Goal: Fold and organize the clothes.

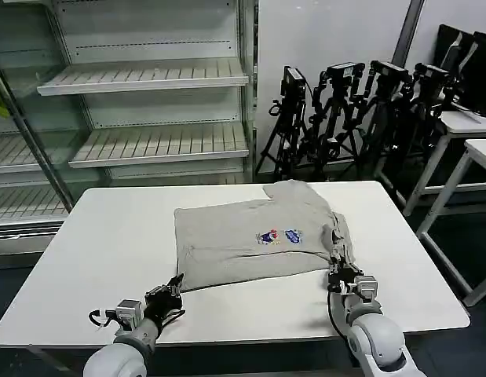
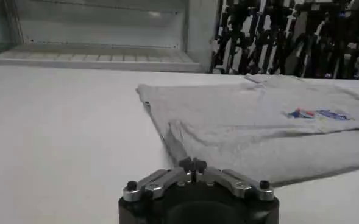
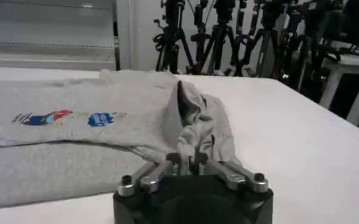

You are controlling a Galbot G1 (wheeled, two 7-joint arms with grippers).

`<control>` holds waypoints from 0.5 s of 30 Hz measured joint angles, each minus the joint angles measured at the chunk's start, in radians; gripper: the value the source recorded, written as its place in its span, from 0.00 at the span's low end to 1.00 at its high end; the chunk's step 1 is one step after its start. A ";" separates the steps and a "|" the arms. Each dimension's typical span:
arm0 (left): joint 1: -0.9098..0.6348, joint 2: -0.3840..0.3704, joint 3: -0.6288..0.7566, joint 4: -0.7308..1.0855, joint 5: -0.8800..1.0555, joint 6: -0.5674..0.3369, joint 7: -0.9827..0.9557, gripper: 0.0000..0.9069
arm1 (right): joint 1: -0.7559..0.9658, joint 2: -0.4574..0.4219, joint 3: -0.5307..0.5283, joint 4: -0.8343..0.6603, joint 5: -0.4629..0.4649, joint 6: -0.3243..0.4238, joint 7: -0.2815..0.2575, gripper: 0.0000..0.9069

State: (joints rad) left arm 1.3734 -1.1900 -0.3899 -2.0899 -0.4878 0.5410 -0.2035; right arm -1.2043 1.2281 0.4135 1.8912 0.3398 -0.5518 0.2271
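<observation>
- Here, a light grey T-shirt (image 1: 254,239) of soft, slightly creased fabric lies folded into a rough rectangle on the smooth white desk (image 1: 93,243), its small multicolour chest print (image 1: 278,236) facing up.
- The left pincer (image 1: 177,286) sits closed at the shirt's near left corner.
- The right pincer (image 1: 338,265) is clamped on the bunched right sleeve.

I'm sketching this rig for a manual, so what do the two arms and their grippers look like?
Both arms have rounded, glossy light-grey shells. Each wrist carries a small silvery block with a thin black cable looping beside it. The left gripper and right gripper are black. In the wrist views each has a black rounded base, silver-grey linkage bars with black bolt heads, and dark fingertips.
</observation>
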 measured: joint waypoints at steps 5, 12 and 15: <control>0.015 -0.003 -0.010 -0.018 -0.002 0.000 -0.001 0.02 | -0.032 -0.007 0.007 0.051 0.002 -0.007 0.002 0.00; 0.066 0.003 -0.034 -0.077 0.001 0.000 -0.006 0.02 | -0.134 -0.028 0.036 0.180 -0.013 -0.003 0.001 0.00; 0.105 0.009 -0.046 -0.113 0.007 -0.003 -0.008 0.02 | -0.198 -0.040 0.051 0.242 -0.028 0.004 0.000 0.00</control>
State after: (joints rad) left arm 1.4783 -1.1810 -0.4356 -2.2034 -0.4812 0.5384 -0.2116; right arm -1.4020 1.1883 0.4640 2.1334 0.3123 -0.5477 0.2274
